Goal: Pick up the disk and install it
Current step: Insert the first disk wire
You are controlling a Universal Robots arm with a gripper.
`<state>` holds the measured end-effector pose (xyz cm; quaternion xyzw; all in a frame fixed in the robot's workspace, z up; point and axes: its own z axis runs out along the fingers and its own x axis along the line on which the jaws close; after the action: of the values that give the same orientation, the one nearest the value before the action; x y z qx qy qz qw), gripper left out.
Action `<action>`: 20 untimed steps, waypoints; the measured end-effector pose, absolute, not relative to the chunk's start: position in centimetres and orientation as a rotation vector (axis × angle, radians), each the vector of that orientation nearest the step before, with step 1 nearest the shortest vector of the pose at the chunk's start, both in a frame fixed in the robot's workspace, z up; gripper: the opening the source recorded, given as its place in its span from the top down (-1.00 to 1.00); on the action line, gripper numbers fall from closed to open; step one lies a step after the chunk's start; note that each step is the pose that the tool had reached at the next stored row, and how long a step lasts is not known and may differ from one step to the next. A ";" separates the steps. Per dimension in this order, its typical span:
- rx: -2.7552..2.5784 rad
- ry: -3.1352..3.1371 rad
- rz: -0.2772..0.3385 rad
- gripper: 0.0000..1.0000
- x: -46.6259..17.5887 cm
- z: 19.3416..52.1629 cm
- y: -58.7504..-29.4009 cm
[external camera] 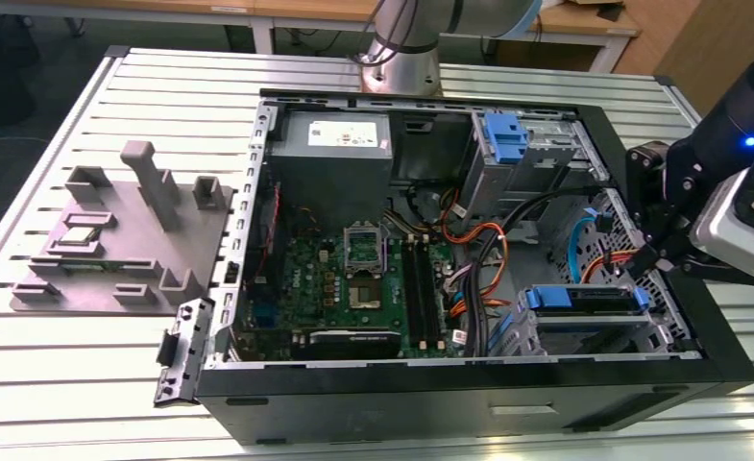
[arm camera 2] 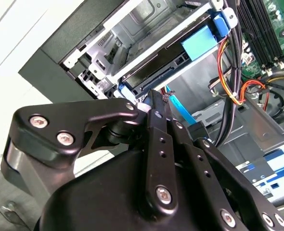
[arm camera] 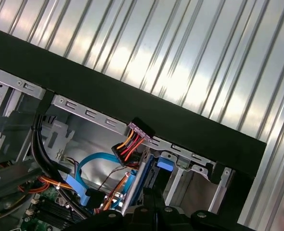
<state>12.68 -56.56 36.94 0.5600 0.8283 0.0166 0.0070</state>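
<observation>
Exterior view: an open computer case [external camera: 479, 384] lies on its side on the slatted tabletop [external camera: 82, 375], towards the edge at the exterior view's right. The arm reaches in over the case's wall on that side. The gripper [external camera: 668, 252] hangs inside the case, close against that wall.

The disk [external camera: 584, 300] sits in the drive cage [external camera: 607, 336] at the case's near corner on the exterior view's right. Its blue carrier shows; its label is hidden. Whether it is fully home I cannot tell.

Second wrist view: the gripper [arm camera 2: 155, 96] is drawn narrow, tips together, nothing seen between them. The disk [arm camera 2: 166, 67] lies just ahead of the tips and apart from them, connector edge turned towards the tool. By my reading its long axis runs away into the cage, so the slim end faces the gripper. A blue cable [arm camera 2: 183, 109] crosses just beside the tips.

Elsewhere in the case:
- grey power supply [external camera: 338, 134] at a far corner
- bare blue bracket [external camera: 505, 134] near it
- motherboard [external camera: 351, 279] in the middle

A grey fixture [external camera: 120, 240] stands by the tabletop's edge at the exterior view's left, well apart.

Judgement: the disk is in its bay already, and the gripper carries nothing.
</observation>
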 end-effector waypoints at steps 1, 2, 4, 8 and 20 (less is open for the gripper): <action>1.744 2.592 0.055 0.80 12.7 36.9 -56.6; 1.743 2.592 0.056 0.80 12.8 37.0 -56.5; 1.743 2.592 0.056 0.80 13.0 36.9 -56.2; 1.743 2.592 0.056 0.80 13.6 36.9 -55.6; 1.743 2.592 0.056 0.53 15.6 36.8 -54.5</action>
<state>15.62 -54.46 36.80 0.5579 0.8296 0.0179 0.0090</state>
